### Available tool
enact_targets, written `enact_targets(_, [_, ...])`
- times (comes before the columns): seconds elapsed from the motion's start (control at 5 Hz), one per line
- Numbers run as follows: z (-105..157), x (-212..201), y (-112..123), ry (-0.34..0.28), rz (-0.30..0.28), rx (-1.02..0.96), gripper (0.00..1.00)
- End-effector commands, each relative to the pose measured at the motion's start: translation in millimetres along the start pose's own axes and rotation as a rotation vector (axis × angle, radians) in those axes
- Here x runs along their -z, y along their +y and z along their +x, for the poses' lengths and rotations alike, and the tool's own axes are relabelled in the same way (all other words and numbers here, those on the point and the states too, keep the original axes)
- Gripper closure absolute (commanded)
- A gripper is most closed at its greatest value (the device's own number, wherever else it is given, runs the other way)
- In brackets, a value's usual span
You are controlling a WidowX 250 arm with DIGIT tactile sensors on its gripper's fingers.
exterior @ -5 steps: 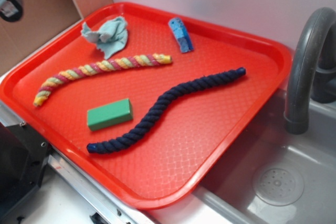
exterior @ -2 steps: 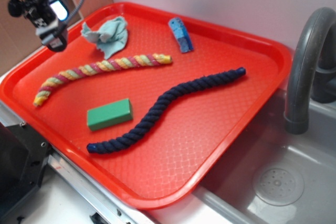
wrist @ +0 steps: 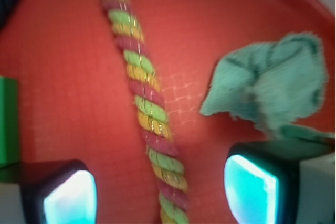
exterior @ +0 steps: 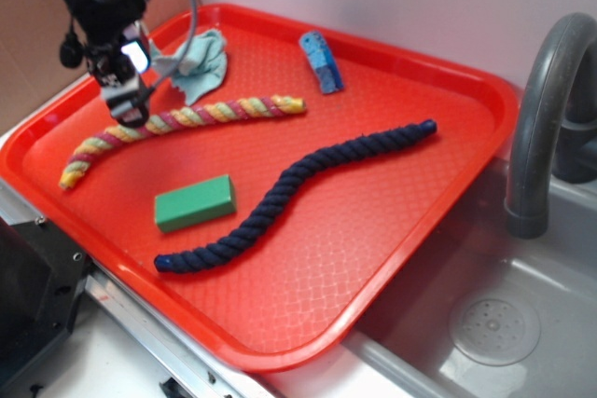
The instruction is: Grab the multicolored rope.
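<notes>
Gripper over the striped rope on the red tray

On the tray (exterior: 401, 258), the blue rope (exterior: 289, 195) and green block (exterior: 193, 202) lie nearest. Behind the block lies the multicolored rope (exterior: 187, 123), thick and twisted in yellow, pink and green, stretching long from near left to far right. The gripper (wrist: 157, 192) hangs above it, jaws apart, one each side. The cloth (exterior: 191, 64) lies beyond.

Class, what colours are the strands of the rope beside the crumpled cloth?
Yellow, pink-red and pale green, twisted together; the rope shows best in the wrist view.
</notes>
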State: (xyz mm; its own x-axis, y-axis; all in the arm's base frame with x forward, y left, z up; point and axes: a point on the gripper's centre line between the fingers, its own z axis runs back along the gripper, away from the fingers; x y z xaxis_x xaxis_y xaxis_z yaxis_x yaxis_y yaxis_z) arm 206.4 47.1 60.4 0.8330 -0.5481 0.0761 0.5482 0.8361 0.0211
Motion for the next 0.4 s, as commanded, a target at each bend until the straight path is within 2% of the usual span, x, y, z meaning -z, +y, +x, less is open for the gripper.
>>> enact_targets(0.0, [4,14,6,0.041,0.015,0.062,0.00])
enact_targets(0.2, [3,26,10,0.083,0.010,0.080,0.00])
